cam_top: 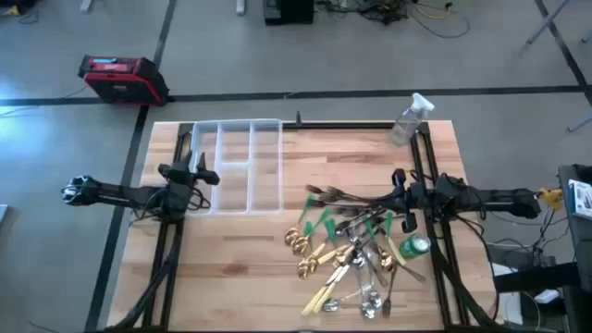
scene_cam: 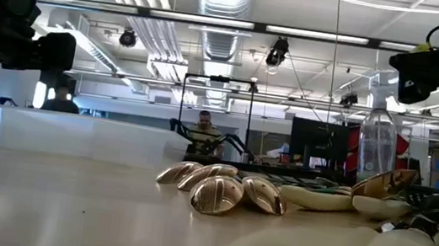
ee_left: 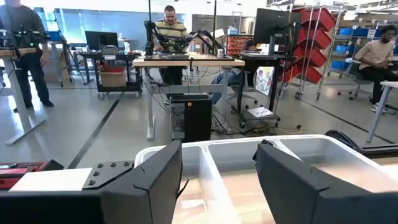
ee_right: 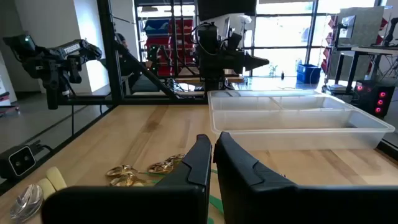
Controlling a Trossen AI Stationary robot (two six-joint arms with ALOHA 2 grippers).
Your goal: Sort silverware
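Observation:
The silverware [cam_top: 351, 250] lies in a loose heap on the table's near right. It holds gold spoons [scene_cam: 219, 191], dark forks [cam_top: 331, 194], green-handled pieces [cam_top: 324, 224], cream-handled knives [cam_top: 322, 296] and shiny spoons [cam_top: 370, 298]. A clear divided tray [cam_top: 250, 122] stands at the far left-centre. My left gripper [ee_left: 217, 158] hovers open at the tray's left rim, with nothing between its fingers. My right gripper [ee_right: 213, 149] is shut and hangs in the air over the heap's far right part [cam_top: 398, 190], pointing toward the tray.
A green can [cam_top: 413, 245] lies at the heap's right side. A clear spray bottle [cam_top: 410, 118] stands at the far right corner. Bare wood lies between the tray and the heap and along the near left. People work at desks beyond the table.

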